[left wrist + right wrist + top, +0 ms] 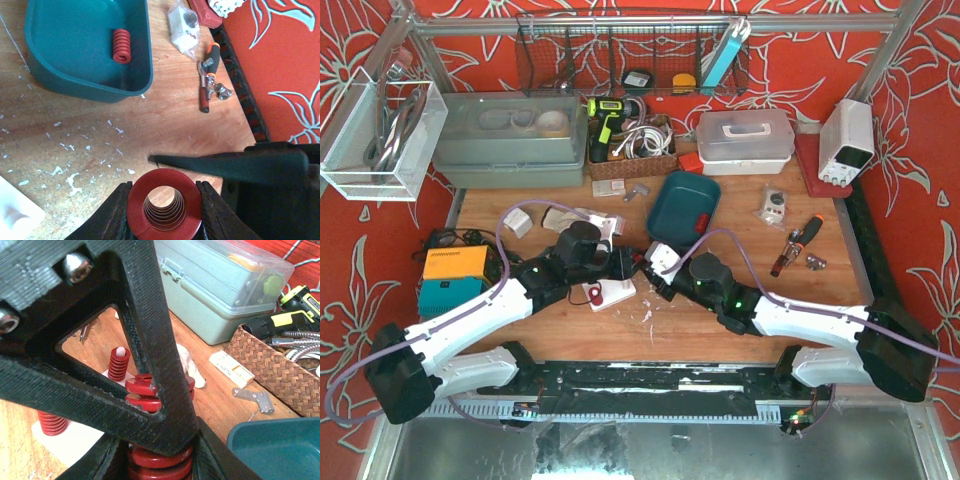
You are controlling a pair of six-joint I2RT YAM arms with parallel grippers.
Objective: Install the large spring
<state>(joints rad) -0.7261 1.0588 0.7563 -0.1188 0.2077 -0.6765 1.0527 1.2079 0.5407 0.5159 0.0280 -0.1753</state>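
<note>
One large spring [164,212] gripped in left tool [163,197].

Workshop-type robot test cell. Wooden bench [820,290]; cordless drill [605,125], grey toolbox [508,140] and wicker basket of cables [638,150] along far edge. Power supply [847,141] at far right corner. Screwdriver [796,243] near right edge.

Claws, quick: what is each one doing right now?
Left claw: closed on the large red spring.
Right claw: letting go of the large red spring.
</note>
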